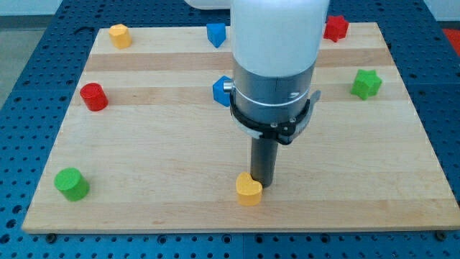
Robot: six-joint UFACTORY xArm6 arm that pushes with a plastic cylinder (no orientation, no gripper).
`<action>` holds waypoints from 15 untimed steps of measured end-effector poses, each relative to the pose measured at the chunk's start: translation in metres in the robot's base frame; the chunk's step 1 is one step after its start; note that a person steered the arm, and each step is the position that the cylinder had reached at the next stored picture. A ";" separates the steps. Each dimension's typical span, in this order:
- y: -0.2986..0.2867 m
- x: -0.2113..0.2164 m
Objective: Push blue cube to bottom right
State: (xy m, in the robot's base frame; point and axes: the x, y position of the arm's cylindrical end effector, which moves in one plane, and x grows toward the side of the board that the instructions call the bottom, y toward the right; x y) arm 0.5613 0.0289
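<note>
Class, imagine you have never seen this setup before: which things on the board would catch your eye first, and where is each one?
The big white and grey arm fills the view's top centre, ending in a dark rod whose tip touches a yellow heart-shaped block near the bottom centre. A blue block, its shape unclear, peeks out at the arm's left edge. The wooden board fills most of the view.
</note>
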 end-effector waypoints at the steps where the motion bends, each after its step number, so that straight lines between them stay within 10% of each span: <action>1: 0.017 -0.012; 6: -0.134 -0.158; 8: -0.107 -0.193; 15: 0.089 -0.064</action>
State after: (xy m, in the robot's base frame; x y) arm 0.4978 0.1184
